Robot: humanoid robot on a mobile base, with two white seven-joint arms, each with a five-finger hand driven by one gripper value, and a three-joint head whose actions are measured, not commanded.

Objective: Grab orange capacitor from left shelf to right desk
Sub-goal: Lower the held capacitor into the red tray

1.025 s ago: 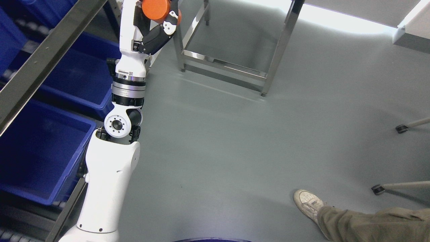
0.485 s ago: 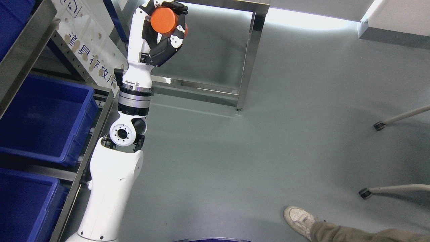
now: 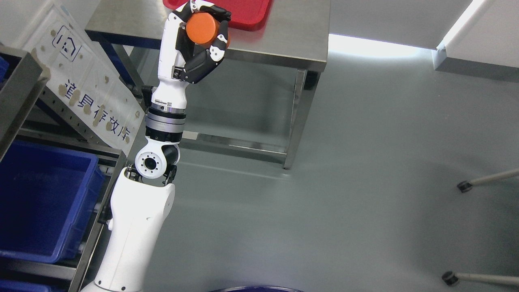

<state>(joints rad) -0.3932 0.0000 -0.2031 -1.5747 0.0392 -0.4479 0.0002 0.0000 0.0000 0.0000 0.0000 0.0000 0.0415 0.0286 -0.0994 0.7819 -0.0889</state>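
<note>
a grey floor [image 3: 344, 202] fills most of the frame. a steel desk [image 3: 284, 44] stands at top centre, with a red tray [image 3: 251, 16] cut off by the upper edge. a shelf with a blue bin [image 3: 36, 202] sits at lower left. in the upper left of centre, the left hand [image 3: 198, 44] has its fingers curled around the orange capacitor [image 3: 201, 27], in front of the desk's near edge.

A red tray [image 3: 247, 16] lies on the steel top at the upper edge. A white sign [image 3: 87, 97] with printed characters leans on a rack post at left. A blue bin [image 3: 40, 202] sits below it. Two castor wheels [image 3: 464, 186] stand at right on the grey floor [image 3: 344, 211]
</note>
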